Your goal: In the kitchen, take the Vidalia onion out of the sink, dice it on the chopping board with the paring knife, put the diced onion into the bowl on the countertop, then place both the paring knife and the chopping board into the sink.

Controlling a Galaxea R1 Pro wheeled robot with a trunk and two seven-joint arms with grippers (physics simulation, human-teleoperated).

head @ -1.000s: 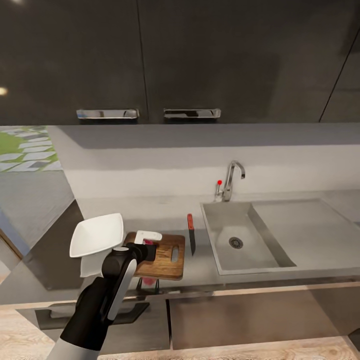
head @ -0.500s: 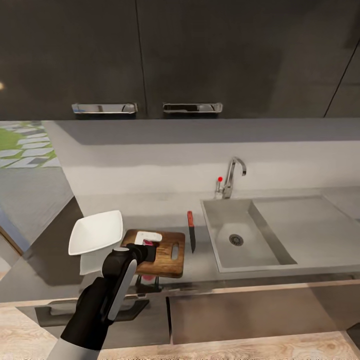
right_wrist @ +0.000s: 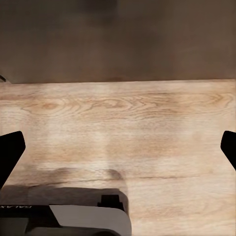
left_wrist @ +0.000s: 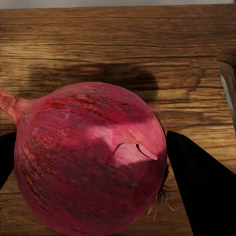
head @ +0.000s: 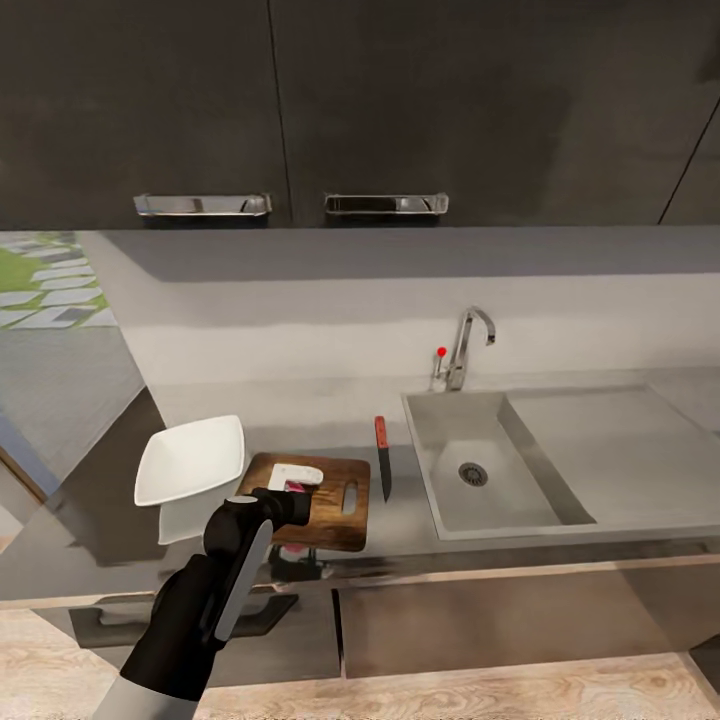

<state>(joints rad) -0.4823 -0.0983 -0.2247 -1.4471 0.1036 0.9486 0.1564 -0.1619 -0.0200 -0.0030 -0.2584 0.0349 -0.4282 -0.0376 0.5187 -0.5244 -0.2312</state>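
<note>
The countertop (head: 300,420) ran long and grey under the dark upper cabinets (head: 400,100). The sink (head: 520,440) sat at its right part, basin bare down to the drain, tap (head: 465,345) with the red knob behind it. Left of the sink was the chopping board (head: 335,495), near the front edge, with the white bowl (head: 190,462) just beside it on the left. The paring knife (head: 382,455) lay on the counter between board and sink, handle away from the robot.

The left gripper (left_wrist: 88,196) was over the board with its jaws clamped on the Vidalia onion (left_wrist: 91,164), a dark finger (left_wrist: 201,182) on each side of it. The right gripper (right_wrist: 118,147) had its jaws spread wide, pointing down at the wooden floor (right_wrist: 128,118).
</note>
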